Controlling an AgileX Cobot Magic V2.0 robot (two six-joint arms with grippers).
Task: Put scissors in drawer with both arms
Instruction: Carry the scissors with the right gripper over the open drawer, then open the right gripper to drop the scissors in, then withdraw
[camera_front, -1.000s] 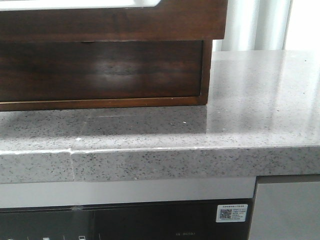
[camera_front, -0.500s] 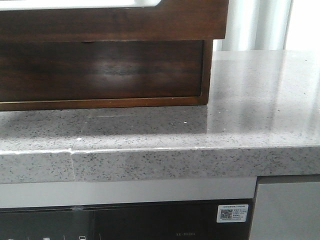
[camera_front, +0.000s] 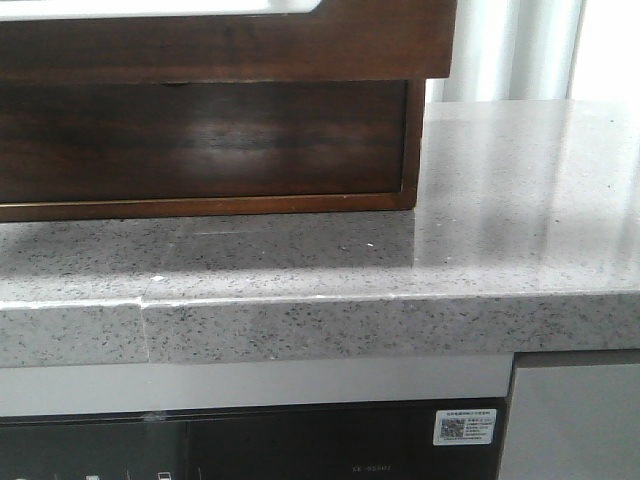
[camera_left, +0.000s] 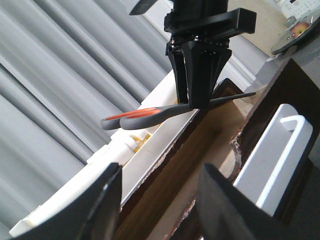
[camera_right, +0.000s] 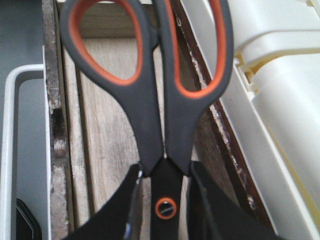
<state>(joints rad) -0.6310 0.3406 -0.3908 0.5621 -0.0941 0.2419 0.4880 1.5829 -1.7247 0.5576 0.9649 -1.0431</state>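
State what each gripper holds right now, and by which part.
The right gripper holds the scissors, its jaws clamped around the pivot where the blades meet the handles, above the open drawer. The left gripper is open and holds nothing.

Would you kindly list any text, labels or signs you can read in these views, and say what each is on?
White sticker with QR code on the dark appliance panel under the countertop: print too small to read.
Faint model marking low on that panel: blurred, unreadable.
Scissors, drawer, right gripper: no text visible.
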